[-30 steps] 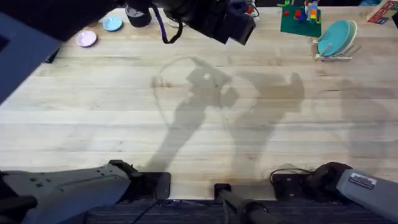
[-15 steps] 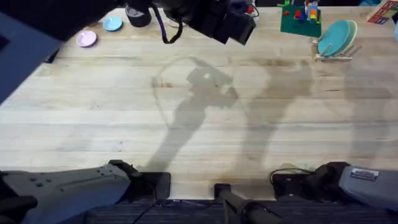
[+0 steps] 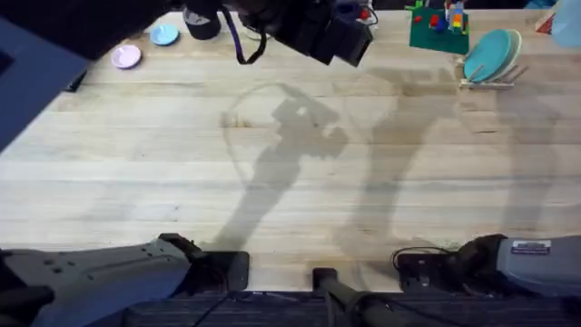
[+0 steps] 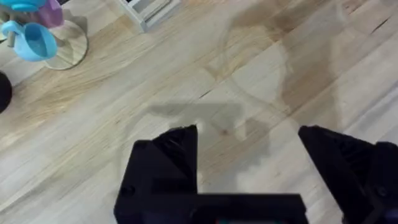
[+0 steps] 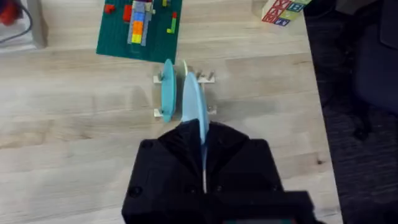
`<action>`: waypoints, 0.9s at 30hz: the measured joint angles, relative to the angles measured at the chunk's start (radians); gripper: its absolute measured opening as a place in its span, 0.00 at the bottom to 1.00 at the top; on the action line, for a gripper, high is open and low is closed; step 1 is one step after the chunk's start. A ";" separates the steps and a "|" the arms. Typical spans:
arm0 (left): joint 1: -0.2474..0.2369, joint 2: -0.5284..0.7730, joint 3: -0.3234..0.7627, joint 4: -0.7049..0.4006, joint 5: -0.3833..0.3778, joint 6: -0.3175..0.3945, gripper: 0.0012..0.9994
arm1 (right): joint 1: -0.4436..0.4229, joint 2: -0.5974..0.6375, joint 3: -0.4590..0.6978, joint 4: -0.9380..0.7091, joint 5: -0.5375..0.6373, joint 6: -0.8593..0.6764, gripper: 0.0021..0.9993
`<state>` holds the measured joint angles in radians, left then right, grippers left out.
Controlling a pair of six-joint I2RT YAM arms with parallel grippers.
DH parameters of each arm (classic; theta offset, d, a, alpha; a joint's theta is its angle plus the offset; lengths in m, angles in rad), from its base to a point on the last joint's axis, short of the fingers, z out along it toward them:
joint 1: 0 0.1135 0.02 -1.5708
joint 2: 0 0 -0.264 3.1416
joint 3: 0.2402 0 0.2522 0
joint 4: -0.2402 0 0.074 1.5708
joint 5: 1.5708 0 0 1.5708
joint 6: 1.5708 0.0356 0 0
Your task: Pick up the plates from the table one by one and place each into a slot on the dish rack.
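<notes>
Above the dish rack (image 5: 184, 93), the right gripper (image 5: 203, 163) pinches a light blue plate (image 5: 194, 118) on edge — held upright to slide between dowels beside the teal plate (image 5: 167, 90). Over bare table (image 4: 93, 124), the left gripper (image 4: 249, 146) hangs spread — idle, I judge.

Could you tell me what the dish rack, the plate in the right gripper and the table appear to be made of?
The dish rack looks like pale unfinished wood: thin light dowels on a small base. The light blue plate, held edge-on in the right gripper, appears to be smooth matte plastic, thin and uniformly coloured. The table looks like light wooden planks, with visible grain and seams.
</notes>
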<state>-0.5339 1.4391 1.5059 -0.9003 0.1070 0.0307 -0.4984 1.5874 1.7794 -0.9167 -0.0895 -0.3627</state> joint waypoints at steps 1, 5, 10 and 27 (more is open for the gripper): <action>0.000 0.000 0.000 -0.002 0.000 0.000 0.99 | 0.000 0.006 0.000 0.002 0.000 0.001 0.03; 0.000 0.000 0.000 -0.002 0.000 0.000 0.99 | 0.000 0.017 0.000 0.004 0.000 0.004 0.03; 0.000 0.000 0.000 -0.002 0.000 0.000 0.99 | 0.000 0.018 0.000 -0.003 0.000 0.004 0.03; 0.000 0.000 0.000 -0.021 0.000 0.000 0.99 | 0.000 0.063 0.000 0.054 0.026 0.004 0.03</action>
<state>-0.5339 1.4391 1.5059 -0.9214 0.1070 0.0307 -0.4984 1.6502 1.7794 -0.8630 -0.0632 -0.3584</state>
